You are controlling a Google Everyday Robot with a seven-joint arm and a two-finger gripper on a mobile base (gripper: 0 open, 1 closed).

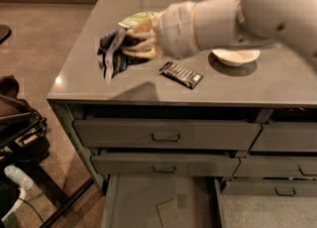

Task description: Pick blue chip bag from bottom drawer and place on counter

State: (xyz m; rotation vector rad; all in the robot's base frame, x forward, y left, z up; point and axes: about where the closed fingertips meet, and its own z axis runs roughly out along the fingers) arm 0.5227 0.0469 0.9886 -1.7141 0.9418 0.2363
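Dark-blue foil shows at left centre of the frame, where the blue chip bag [113,56] hangs from the hand [130,48], gripped at its right side so that its lower end dangles free. The pale fingers [143,47] are closed tight on the bag and hold nothing else. The hand sits at the end of a thick pale arm [237,14] that reaches in from the upper right, across the glossy grey surface [84,76].

The bag looks to be in the air over the left part of the surface rather than resting on it, since a soft shadow [141,93] lies on the grey top below and to the right, apart from the bag. At the bottom of the frame the bottom drawer [133,197] stands pulled out, holding only a square paper scrap [169,212], so the lift out of it seems done and the placing is what remains.

A black bar wrapper [181,74] lies just right of the hand, a white bowl [235,56] further right, and a pale green bag [139,18] peeks out behind the fingers. The bare patch under the bag suits a set-down, though it is near the left edge and slick foil could slide once released
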